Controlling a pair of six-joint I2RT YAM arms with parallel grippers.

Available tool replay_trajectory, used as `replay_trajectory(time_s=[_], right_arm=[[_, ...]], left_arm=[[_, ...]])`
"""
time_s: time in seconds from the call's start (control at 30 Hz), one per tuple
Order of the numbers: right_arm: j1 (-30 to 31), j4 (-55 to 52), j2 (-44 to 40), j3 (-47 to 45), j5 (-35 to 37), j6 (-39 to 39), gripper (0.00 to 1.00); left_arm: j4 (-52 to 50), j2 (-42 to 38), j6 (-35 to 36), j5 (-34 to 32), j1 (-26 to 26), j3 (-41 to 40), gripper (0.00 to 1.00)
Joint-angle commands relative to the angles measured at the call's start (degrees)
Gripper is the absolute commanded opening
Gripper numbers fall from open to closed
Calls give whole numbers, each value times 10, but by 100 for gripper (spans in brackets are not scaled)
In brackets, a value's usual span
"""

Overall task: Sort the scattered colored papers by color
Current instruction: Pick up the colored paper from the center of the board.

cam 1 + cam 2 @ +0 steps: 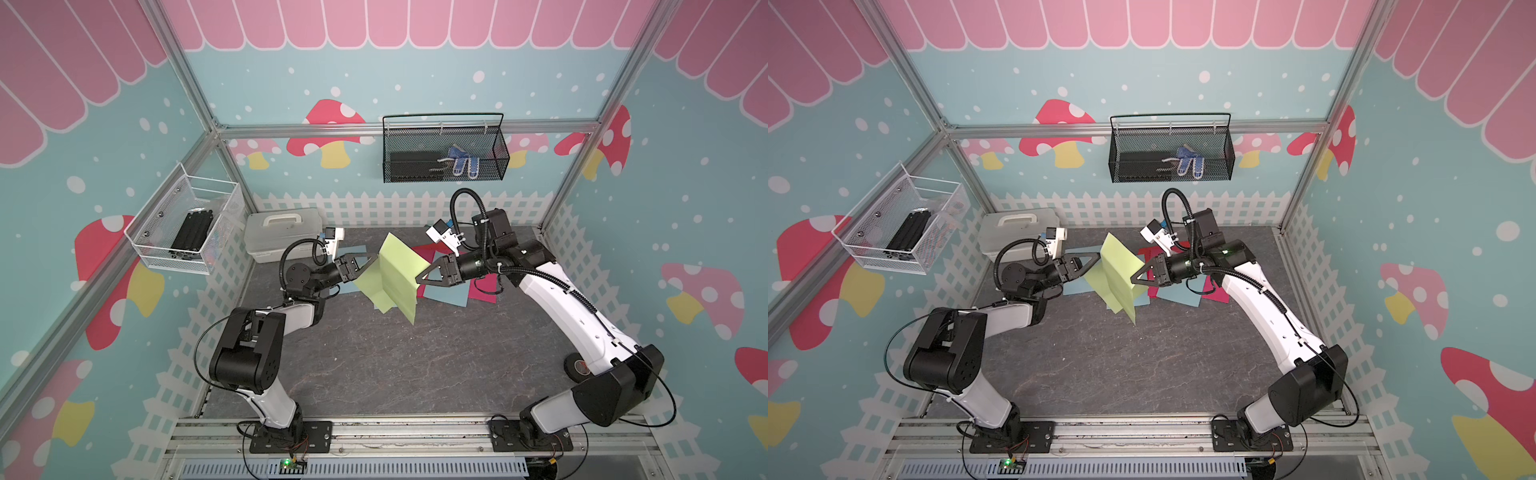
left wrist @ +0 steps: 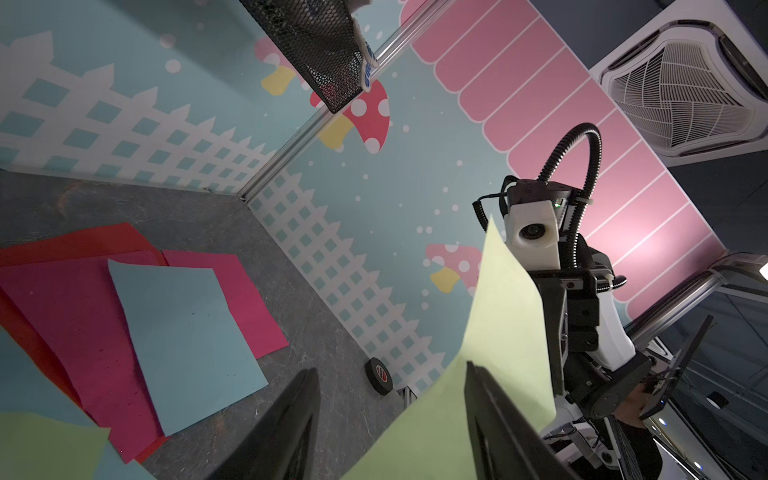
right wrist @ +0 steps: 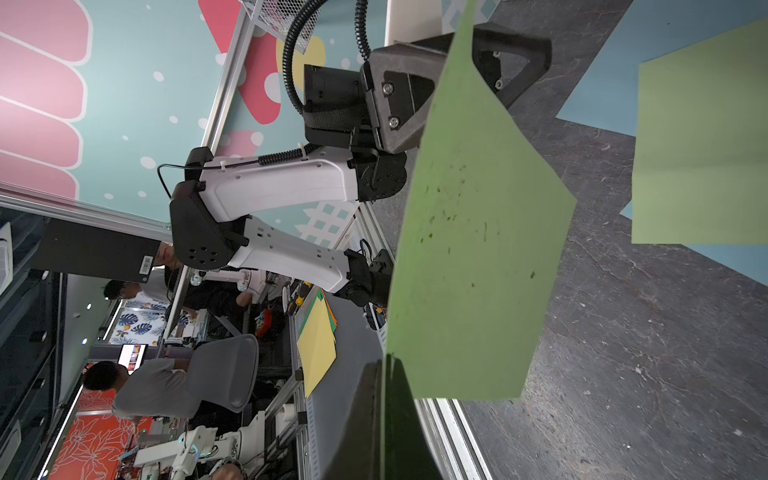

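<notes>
Colored papers lie in a loose, overlapping heap toward the back edge of the desk. One green sheet hangs in the air above them, bowed and tilted, between the two arms.

The whole front half of the desk is bare dark surface, open from the front edge up to the heap. A roll of black tape sits by the right edge, partly hidden behind the right arm.

The right pincer is closed on the green sheet's edge, and in the right wrist view the paper runs straight into the shut jaws. The left pincer has its jaws apart, straddling the opposite edge without pinching it.

Under the lifted sheet a second green sheet lies flat, partly covered by it in both top views. Beyond it, blue sheets, magenta sheets and a red sheet overlap. I cannot tell how many lie in the heap.

A white box with a handle, lid shut, fills the back left corner. A white wire basket on the left wall holds black bars. A black mesh basket on the back wall holds a dark flat thing and something blue and white, hard to make out.
</notes>
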Motion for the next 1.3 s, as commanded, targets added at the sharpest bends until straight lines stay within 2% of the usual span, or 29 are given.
replay_trajectory(time_s=[0.0,0.2,0.4,0.7,0.83,1.1,1.27], right_arm=[[5,6,7,14,-14,-1,0],[7,12,11,19,-18,5,0],[8,22,15,28,-34,17,0],[8,20,23,33,-23,19,0],[8,2,23,38,-10,5,0],[7,-39,25,44,21,-25,0],[7,-69,30,49,45,-46,0]], left_arm=[[29,-24,-16,10,-10,8,59],[28,-20,-18,15,-18,10,58],[29,-15,-15,17,-26,5,50],[29,-20,-12,20,-28,-6,37],[29,-24,-10,16,-24,-17,27],[29,-40,-11,14,-17,-33,16],[29,-55,-14,15,-16,-46,18]])
